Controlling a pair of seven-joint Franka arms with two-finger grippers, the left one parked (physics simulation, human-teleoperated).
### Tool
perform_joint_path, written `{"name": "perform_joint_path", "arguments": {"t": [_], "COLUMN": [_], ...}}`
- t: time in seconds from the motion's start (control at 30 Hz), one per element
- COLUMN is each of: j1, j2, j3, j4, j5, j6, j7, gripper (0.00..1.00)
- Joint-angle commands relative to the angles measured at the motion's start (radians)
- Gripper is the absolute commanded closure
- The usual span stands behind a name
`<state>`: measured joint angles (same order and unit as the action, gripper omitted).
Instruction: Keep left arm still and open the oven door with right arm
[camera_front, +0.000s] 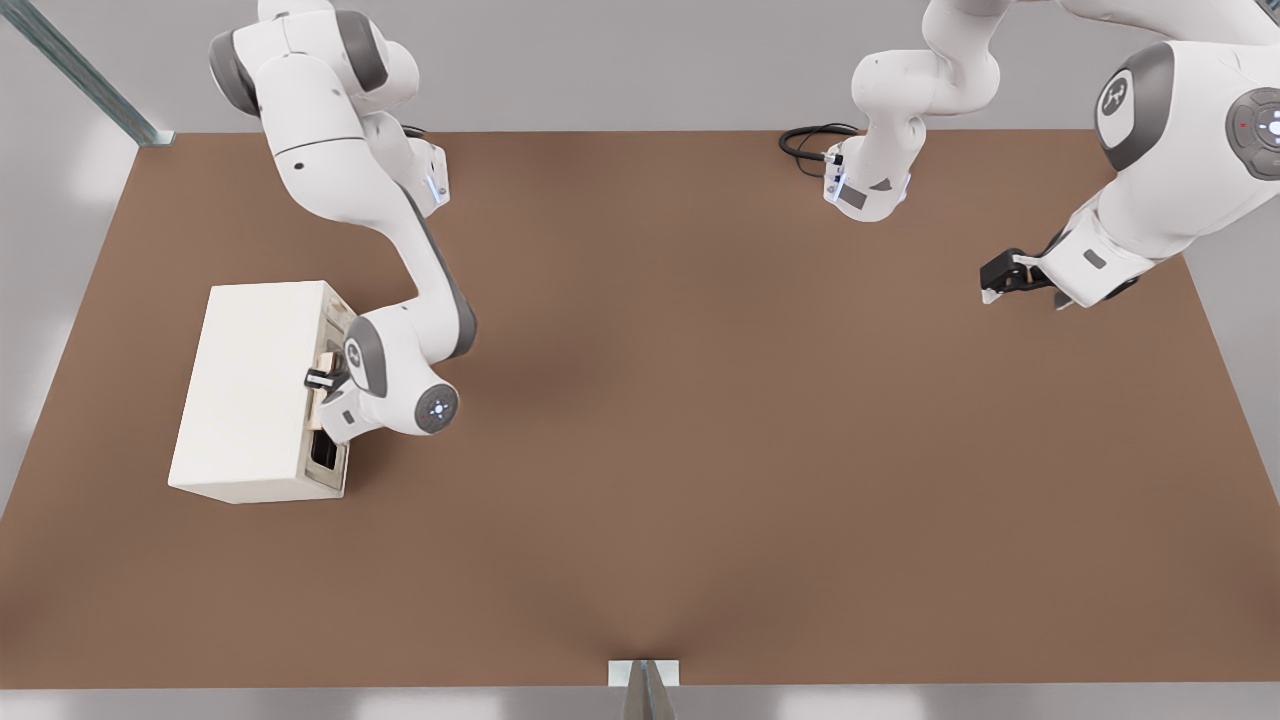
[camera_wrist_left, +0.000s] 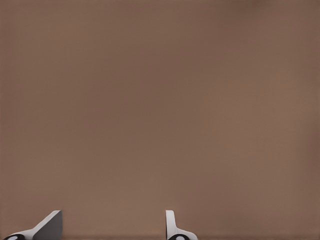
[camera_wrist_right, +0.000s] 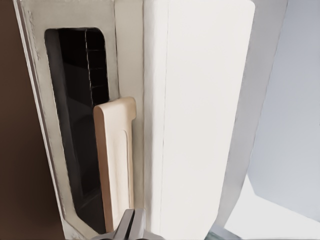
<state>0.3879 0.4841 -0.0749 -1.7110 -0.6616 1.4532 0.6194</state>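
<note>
Gripper (camera_front: 322, 377) at oven door (camera_front: 328, 395) handle (camera_wrist_right: 116, 160)

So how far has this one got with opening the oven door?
Done: the right arm has reached the oven, and its gripper is at the door's bar handle. In hand: taking hold of that handle; the grasp itself cannot be confirmed. Left: the pull, since the oven door looks flush with the oven front, not swung open.
</note>
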Motion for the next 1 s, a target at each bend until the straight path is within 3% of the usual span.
{"name": "perform_joint_path", "arguments": {"t": [0.0,0.6,0.73,0.8,0.83,0.87,0.9,0.97], "j1": [-0.003,0.014,0.016,-0.144,-0.196,-0.218,-0.211,-0.208], "j2": [-0.002,0.031,0.038,-0.12,-0.179,-0.193,-0.196,-0.246], "j3": [0.0,0.029,0.046,0.046,0.04,-0.009,-0.065,-0.066], "j4": [-0.001,0.05,0.258,0.274,0.318,0.358,0.387,0.387], "j5": [-0.021,-0.018,0.21,0.522,0.591,0.73,0.798,0.689], "j6": [0.012,0.032,0.026,0.033,0.018,-0.002,0.003,-0.004], "j7": [0.241,0.249,0.223,-0.171,-0.365,-0.415,-0.44,-0.471], "gripper": [0.79,0.79,0.79,0.79,0.79,0.23,0.0,0.0]}}
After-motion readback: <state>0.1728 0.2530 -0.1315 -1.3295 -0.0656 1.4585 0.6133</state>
